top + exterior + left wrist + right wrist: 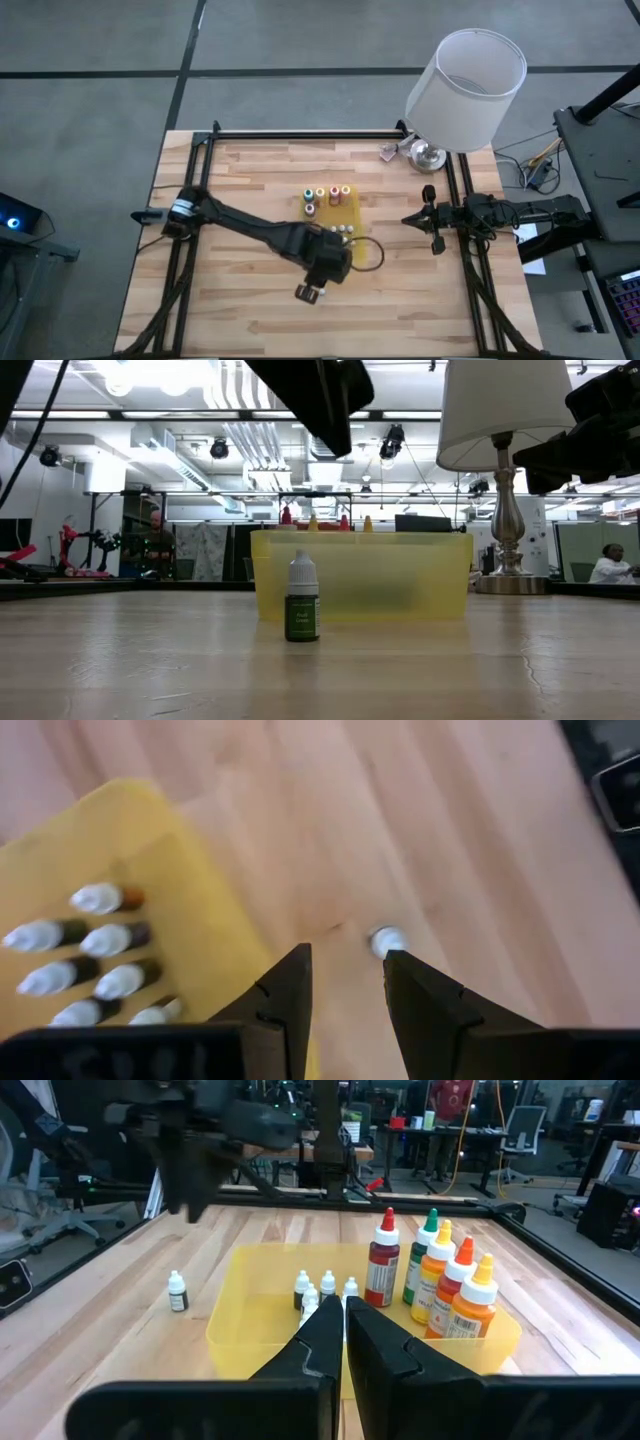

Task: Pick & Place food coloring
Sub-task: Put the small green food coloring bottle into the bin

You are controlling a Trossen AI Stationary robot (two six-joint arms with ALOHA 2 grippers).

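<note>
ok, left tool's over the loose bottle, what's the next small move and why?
Probably nudge the left tool sideways to centre it on the bottle before descending. Its fingers are open, but the white cap sits at one fingertip, not mid-gap. The bottle stands upright outside the tray. Right tool waits at the right edge of the table.

lone bottle (329,268) visible beside left gripper in high view, its label (301,615) unreadable

Bright ceiling lights (150,375) flare white in the low view, leaving the worktop (120,660) evenly lit with faint shadows. The left wrist view is soft and blurred, its yellow tray (200,920) washed pale.
</note>
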